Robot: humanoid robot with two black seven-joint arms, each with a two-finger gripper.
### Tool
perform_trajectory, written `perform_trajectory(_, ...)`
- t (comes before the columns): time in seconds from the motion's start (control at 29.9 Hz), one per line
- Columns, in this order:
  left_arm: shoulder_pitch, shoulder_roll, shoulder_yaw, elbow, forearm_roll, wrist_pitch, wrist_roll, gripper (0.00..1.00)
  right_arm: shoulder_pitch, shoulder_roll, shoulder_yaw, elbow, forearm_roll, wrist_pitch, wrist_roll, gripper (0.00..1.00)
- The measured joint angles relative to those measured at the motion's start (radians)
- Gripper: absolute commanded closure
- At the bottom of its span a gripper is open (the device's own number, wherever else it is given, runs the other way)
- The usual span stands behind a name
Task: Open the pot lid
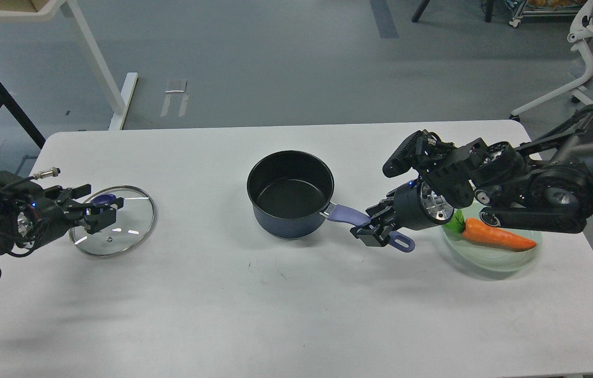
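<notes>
The dark navy pot [290, 195] stands uncovered at the table's middle, its black inside showing. Its purple handle [346, 214] points right and toward me. My right gripper [368, 229] is open around the handle near its holed end. The clear glass lid [117, 227] lies flat on the table at the left, well apart from the pot. My left gripper [97, 203] reaches over the lid from the left, its fingers open on either side of the purple knob [105, 199].
A pale green glass plate [496, 260] with a toy carrot [496, 234] sits at the right, just behind my right wrist. The white table [275, 304] ends close to the lid's left side. A white chair base stands beyond the far right corner.
</notes>
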Motion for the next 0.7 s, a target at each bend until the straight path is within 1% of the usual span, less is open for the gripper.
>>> perform_trajectory(0.03, -0.004, 0.002, -0.005, 0.000, -0.051, -0.001, 0.000, 0.01, 0.000, -0.002, 0.003, 0.000, 0.001, -0.001, 0.000, 0.19)
perform_trajectory(0.07, -0.008, 0.004, -0.011, 0.000, -0.119, -0.002, 0.000, 0.01, 0.001, -0.004, 0.007, -0.001, 0.002, -0.002, 0.000, 0.13)
perform_trajectory(0.1, -0.012, 0.007, -0.015, 0.000, -0.183, -0.003, 0.000, 0.01, 0.002, -0.006, 0.012, -0.002, 0.004, -0.003, 0.000, 0.04)
perform_trajectory(0.13, -0.020, 0.010, -0.017, 0.000, -0.262, -0.004, 0.000, 0.01, 0.003, -0.010, 0.020, -0.004, 0.007, -0.004, -0.001, 0.03)
perform_trajectory(0.27, -0.076, 0.014, -0.020, -0.001, -0.528, -0.027, 0.000, 0.01, 0.003, -0.051, 0.090, -0.020, 0.015, -0.015, -0.001, 0.02)
perform_trajectory(0.4, -0.125, 0.005, -0.027, -0.002, -0.721, -0.065, 0.000, 0.01, -0.045, -0.130, 0.251, -0.060, 0.016, -0.020, -0.002, 0.01)
perform_trajectory(0.54, -0.145, -0.030, -0.077, 0.000, -0.921, -0.079, 0.000, 0.00, -0.189, -0.206, 0.516, -0.108, 0.016, -0.019, -0.001, 0.01)
perform_trajectory(0.7, -0.146, -0.118, -0.148, 0.002, -1.045, -0.112, 0.000, 0.00, -0.418, -0.227, 0.885, -0.179, 0.025, -0.018, 0.012, 0.01)
